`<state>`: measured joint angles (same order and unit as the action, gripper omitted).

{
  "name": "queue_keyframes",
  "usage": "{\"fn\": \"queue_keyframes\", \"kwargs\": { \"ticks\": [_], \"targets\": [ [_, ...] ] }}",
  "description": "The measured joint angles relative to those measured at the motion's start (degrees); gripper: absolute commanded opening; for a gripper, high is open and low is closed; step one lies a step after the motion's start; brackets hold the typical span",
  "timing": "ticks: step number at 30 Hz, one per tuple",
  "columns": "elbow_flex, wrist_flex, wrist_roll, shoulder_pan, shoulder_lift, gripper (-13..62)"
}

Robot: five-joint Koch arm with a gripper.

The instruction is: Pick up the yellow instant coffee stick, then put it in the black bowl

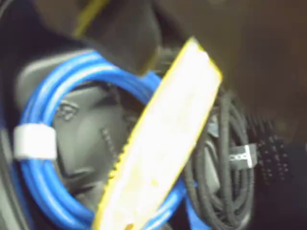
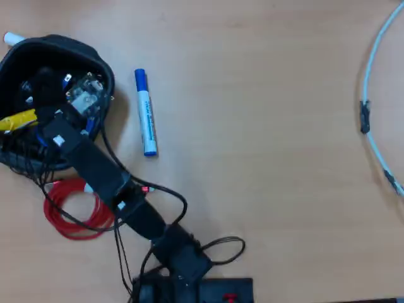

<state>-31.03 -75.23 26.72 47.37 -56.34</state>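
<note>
While the Koch arm stretches diagonally across the pale wooden table in the overhead view, its gripper hangs over the black bowl at the table's upper left corner. Inside that thick-walled bowl lie a coiled blue cable bound with a white tie and a bundle of black cable, both seen close in the blurred wrist view. Crossing them on a slant is the yellow instant coffee stick, which fills the middle of the wrist view with its upper end reaching toward the dark jaw at the top; from above it shows as a yellow strip over the bowl's left side, beside the gripper. Whether the jaws are pinching the stick or have spread apart cannot be told from either picture. Just below the bowl, a red coiled cable rests on the table, partly under the arm. To the bowl's right, clear of it, a blue-and-white marker pen lies nearly upright in the overhead view.
</note>
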Motion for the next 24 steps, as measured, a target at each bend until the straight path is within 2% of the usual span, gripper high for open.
{"fn": "queue_keyframes", "kwargs": {
  "ticks": [9, 13, 24],
  "targets": [
    [0.00, -7.38, 0.00, -0.09, -1.14, 32.0],
    [0.00, -12.30, -0.18, 1.41, -5.10, 32.1],
    [-3.52, -19.95, -10.99, 9.40, -16.17, 33.0]
  ]
}}
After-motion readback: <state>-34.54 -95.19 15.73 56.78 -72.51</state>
